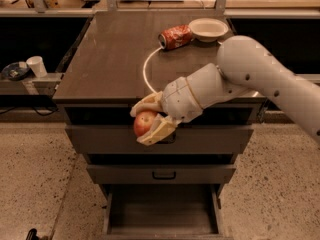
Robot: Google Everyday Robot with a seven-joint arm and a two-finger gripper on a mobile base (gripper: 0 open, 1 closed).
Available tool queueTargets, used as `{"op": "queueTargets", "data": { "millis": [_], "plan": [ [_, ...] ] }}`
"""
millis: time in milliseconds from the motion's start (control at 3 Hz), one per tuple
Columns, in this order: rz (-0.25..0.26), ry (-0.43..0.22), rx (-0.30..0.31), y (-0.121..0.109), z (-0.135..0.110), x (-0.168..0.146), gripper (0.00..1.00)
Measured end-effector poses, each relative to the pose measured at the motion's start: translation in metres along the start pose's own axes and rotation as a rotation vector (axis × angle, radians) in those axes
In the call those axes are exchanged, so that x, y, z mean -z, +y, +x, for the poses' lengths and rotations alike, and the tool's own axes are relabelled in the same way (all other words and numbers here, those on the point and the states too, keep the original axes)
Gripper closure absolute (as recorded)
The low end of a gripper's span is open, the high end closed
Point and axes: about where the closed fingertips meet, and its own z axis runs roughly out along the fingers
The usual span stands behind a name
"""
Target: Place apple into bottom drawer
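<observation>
Left of the cabinet (110, 59) you see a paper cup (36, 65). At the cabinet's front, your gripper (139, 126) clamps the apple (143, 122), its right side hidden by the fingers (155, 132), which also cover the top drawer (100, 139) handle. Below, the bottom drawer (162, 211) stands open, its front cut off from view.

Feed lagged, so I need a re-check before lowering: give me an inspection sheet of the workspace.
Surface: brown cabinet top, flat.
Job's things: apple held in front of the top drawer, off the cabinet top; bottom drawer pulled open lower down.
Clutter: crushed red can lying beside white bowl at the back.
Gripper: gripper shut on the apple, forward of the cabinet's front edge.
Cables: white curved line on top; cable or marking, cannot tell.
Surroundings: white cup on left ledge; speckled floor.
</observation>
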Motion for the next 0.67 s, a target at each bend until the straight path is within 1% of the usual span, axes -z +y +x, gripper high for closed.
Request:
{"op": "queueTargets", "data": {
  "millis": [333,667],
  "plan": [
    [0.019,0.015,-0.009,0.001,0.014,-0.005,1.00],
    [0.067,0.005,-0.028,0.013,0.039,-0.014,1.00]
  ]
}}
